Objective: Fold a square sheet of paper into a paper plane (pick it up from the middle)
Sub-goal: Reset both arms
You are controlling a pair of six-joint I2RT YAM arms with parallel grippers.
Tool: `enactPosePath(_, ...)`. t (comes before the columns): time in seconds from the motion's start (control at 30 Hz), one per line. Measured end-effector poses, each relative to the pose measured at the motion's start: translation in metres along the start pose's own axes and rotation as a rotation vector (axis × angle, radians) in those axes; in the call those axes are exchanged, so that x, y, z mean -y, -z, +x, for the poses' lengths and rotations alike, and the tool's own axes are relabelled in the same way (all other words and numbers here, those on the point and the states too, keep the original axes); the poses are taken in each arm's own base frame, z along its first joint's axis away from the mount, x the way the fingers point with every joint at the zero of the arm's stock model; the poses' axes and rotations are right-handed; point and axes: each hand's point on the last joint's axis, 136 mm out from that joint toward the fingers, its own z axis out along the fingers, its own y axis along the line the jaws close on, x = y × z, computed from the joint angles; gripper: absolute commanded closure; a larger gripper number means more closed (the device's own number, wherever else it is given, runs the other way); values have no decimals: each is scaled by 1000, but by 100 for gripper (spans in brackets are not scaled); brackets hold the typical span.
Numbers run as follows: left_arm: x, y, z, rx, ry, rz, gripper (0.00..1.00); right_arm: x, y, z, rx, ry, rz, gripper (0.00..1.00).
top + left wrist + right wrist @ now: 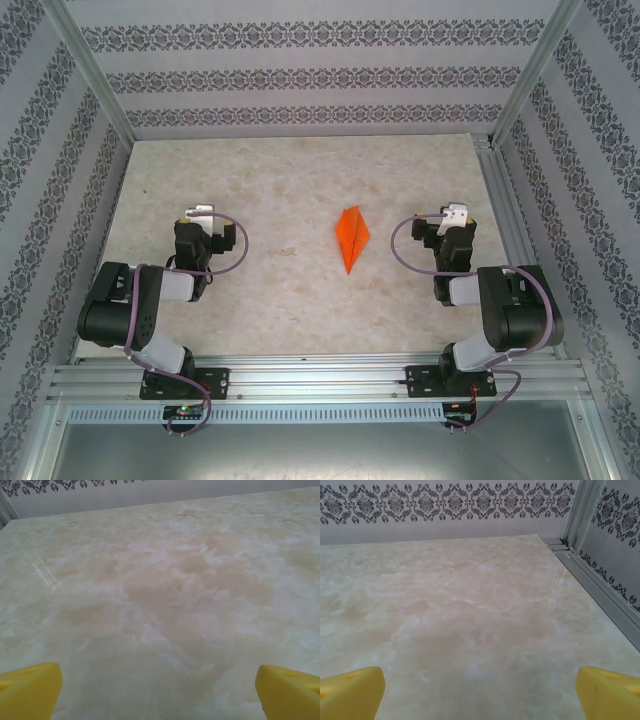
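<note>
Two arms are bolted to the rail (320,378) at the near edge. The left arm (130,305) and the right arm (510,305) are each folded, elbow outward, wrist aimed at the far wall. The left end effector (200,213) and right end effector (456,212) are both released, yellow fingers (30,690) spread wide over bare worktop (270,170), grasping nothing. One orange paper plane (351,238) lies flat between them, nearer the right, its long point toward the rail. Patterned walls (300,70) close three sides.
</note>
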Motion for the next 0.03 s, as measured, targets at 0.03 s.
enactPosePath(0.03, 1, 0, 0, 0, 0, 4, 0, 0, 0, 0, 0, 0, 0, 2)
